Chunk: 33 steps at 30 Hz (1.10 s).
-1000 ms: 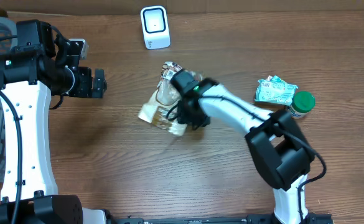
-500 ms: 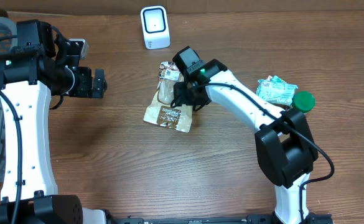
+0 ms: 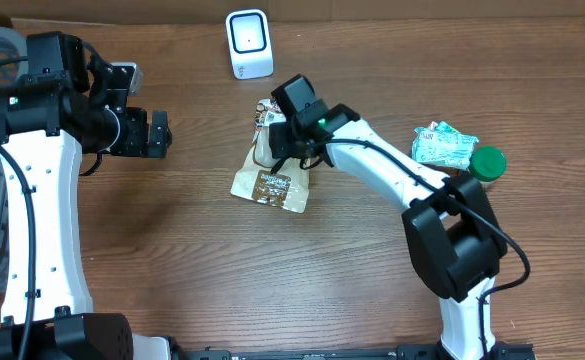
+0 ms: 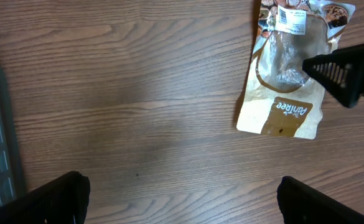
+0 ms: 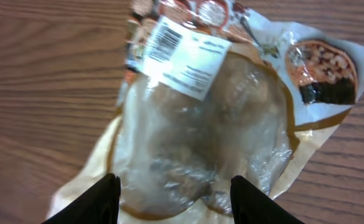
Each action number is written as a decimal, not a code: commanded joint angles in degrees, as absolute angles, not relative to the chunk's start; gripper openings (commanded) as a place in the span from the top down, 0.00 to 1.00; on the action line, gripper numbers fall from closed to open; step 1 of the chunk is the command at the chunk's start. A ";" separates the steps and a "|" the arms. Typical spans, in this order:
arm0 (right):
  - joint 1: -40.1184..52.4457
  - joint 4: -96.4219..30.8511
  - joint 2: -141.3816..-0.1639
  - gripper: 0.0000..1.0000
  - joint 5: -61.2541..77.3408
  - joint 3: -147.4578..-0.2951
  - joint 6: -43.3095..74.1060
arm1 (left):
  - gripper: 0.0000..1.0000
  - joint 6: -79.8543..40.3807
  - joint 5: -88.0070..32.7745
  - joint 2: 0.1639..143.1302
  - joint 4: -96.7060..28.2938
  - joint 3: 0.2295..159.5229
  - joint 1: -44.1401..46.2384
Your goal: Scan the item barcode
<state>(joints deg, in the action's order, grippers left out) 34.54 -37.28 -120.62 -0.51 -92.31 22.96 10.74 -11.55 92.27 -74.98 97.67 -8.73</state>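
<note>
Brown wood desk [image 3: 222, 275] in the overhead view carries a pouch [image 3: 272, 185] lying flat near the middle, below the white scanner [image 3: 249, 42]. The right hand [image 3: 290, 148] hangs over the pouch's top end, and the left hand [image 3: 158, 133] is well apart at the left.

In the left wrist view the left hand's fingers [image 4: 45, 202] stand wide, released, over bare desk.

In the right wrist view the right hand's fingers [image 5: 98, 208] stand apart, released, above the pouch. Its barcode label [image 5: 182, 56] faces up.
</note>
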 commanded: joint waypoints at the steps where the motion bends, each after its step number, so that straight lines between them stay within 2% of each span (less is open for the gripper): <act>1: 34.39 -36.58 -122.50 0.45 -5.28 -90.96 22.87 | 0.00 11.81 -11.57 91.59 -74.74 98.74 -8.60; 10: 36.47 -35.66 -124.79 0.44 7.42 -90.89 11.90 | 0.00 11.79 -11.60 91.59 -74.67 98.74 -8.60; 20: 38.94 -40.25 -124.73 0.43 11.73 -91.13 9.30 | 0.00 11.55 -15.86 91.59 -75.44 98.74 -8.60; 26: 36.64 -44.47 -122.52 0.45 15.75 -95.66 10.79 | 0.00 11.60 -21.78 91.59 -75.02 98.74 -8.58; 32: 32.05 -50.78 -117.40 0.45 15.77 -97.38 20.51 | 0.00 12.10 -28.69 92.25 -73.08 97.71 -6.90; 33: 30.92 -52.29 -116.97 0.46 15.81 -97.38 22.31 | 0.10 12.82 -28.67 92.68 -72.99 97.23 -6.24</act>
